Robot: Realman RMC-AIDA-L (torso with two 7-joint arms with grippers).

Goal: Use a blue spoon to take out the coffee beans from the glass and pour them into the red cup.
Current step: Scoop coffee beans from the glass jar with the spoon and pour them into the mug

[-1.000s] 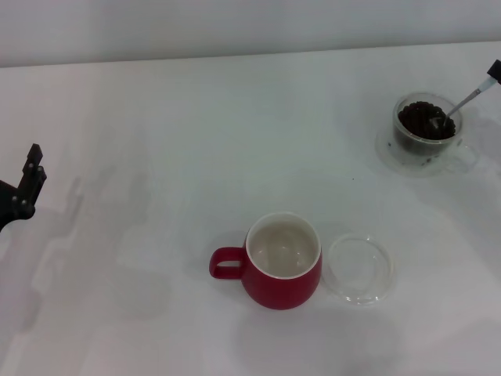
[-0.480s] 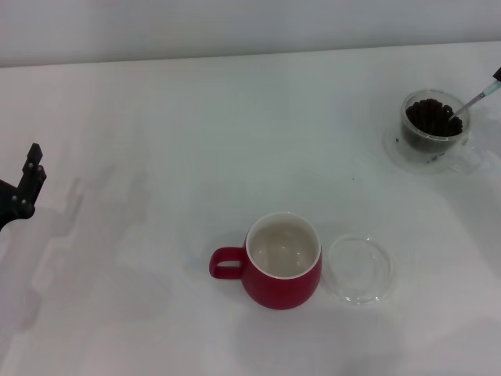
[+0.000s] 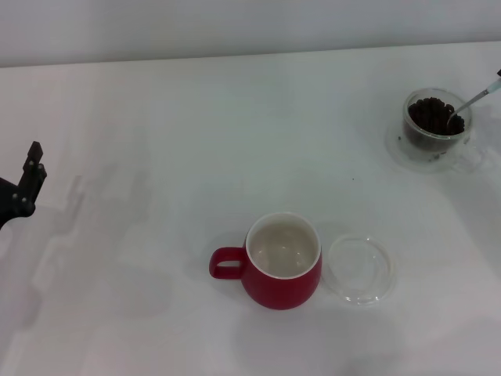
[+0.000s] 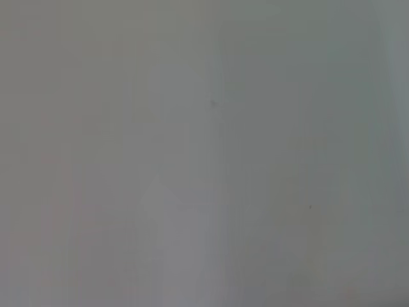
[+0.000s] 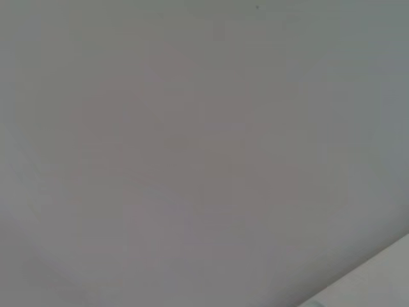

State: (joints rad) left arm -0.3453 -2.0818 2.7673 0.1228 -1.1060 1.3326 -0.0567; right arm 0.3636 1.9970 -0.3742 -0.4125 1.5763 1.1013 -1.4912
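A: Status on the spoon?

B: Blue spoon has its bowl down in the coffee beans, stem slanting up and out toward the right edge of the head view. Only the metal stem and a bit of pale handle show.

A: Right gripper?

B: Outside the head view, so I cannot tell how its jaws stand. Right wrist view shows only pale blank surface.

A: Glass position?

B: Glass stands upright on its clear saucer at the far right of the table, beans heaped to near the rim.

A: Red cup?

B: Red cup is near the front centre, upright, handle pointing to the robot's left, cream inside with no beans visible. Well apart from the glass.

A: Anything beside it?

B: Flat clear glass dish lies just beside the cup on its right.

A: Left arm?

B: Left gripper sits at the left edge over bare table, well apart from everything. Cannot tell whether its jaws are apart or together. Left wrist view is blank grey.
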